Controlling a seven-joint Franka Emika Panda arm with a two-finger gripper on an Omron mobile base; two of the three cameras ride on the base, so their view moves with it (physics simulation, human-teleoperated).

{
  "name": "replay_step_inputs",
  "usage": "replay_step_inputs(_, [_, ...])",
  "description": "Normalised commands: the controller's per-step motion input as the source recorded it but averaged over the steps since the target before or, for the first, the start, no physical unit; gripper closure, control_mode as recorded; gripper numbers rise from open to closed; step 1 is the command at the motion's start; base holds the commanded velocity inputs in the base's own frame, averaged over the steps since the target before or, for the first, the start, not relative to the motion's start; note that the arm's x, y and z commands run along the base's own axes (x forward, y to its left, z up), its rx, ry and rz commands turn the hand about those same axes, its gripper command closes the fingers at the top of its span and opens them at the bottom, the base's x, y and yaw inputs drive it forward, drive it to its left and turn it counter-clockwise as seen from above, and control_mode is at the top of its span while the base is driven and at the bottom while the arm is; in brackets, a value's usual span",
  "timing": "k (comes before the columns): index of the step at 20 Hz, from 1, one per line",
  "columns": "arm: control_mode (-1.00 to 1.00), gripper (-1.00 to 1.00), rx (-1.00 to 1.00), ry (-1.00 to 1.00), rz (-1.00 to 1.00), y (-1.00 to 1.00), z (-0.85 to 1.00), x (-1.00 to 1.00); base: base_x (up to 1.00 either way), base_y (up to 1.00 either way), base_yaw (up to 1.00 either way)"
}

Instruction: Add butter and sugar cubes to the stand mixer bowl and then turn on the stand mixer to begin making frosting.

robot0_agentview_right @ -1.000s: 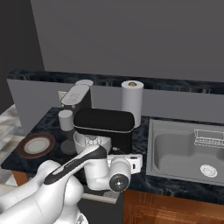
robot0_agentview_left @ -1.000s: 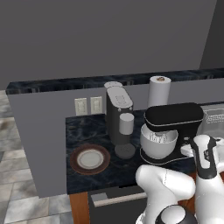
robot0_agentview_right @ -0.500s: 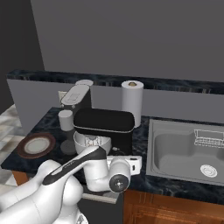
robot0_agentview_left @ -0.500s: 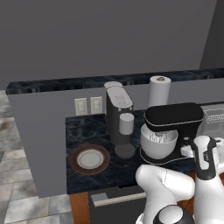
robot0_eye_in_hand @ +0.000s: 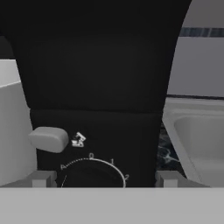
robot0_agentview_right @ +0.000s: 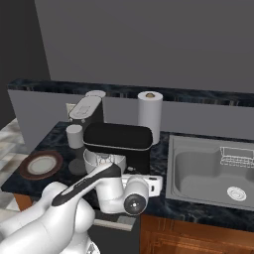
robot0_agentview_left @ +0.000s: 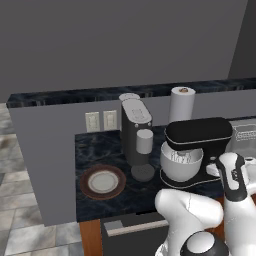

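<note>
Black mixer (robot0_agentview_left: pixel 199 134) on the counter (robot0_agentview_left: pixel 100 145) between coffee machine (robot0_agentview_left: pixel 136 135) and sink (robot0_agentview_right: pixel 208 171), bowl (robot0_agentview_left: pixel 181 162) under its head; gripper (robot0_eye_in_hand: pixel 101 179), fingers apart, just beside its speed dial (robot0_eye_in_hand: pixel 92 175).

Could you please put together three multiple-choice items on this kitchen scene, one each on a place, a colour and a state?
1. Where does the paper towel roll stand?
A. behind the stand mixer
B. inside the sink
C. on the plate

2. What colour is the stand mixer's head?
A. red
B. black
C. white

3. How do the gripper fingers stand?
A. shut tight together
B. closed on the plate
C. apart, either side of the mixer's dial

Answers:
1 A: the roll rises by the back wall just behind the mixer.
2 B: its rounded head is black in both base views.
3 C: the hand view shows both tips spread, flanking the numbered dial.
</note>
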Motion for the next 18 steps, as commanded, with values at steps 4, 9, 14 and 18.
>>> replay_step_inputs(4, [-1.00, -1.00, 0.00, 0.00, -0.05, 0.27, -0.15, 0.26, 0.00, 0.00, 0.00])
replay_step_inputs(9, [-1.00, -1.00, 0.00, 0.00, -0.02, 0.24, -0.17, 0.07, 0.00, 0.00, 0.00])
replay_step_inputs(14, [-1.00, -1.00, 0.00, 0.00, 0.00, 0.20, -0.10, 0.00, 0.00, 0.00, 0.00])
replay_step_inputs(18, [-1.00, -1.00, 0.00, 0.00, 0.00, 0.17, -0.06, 0.00, 0.00, 0.00, 0.00])
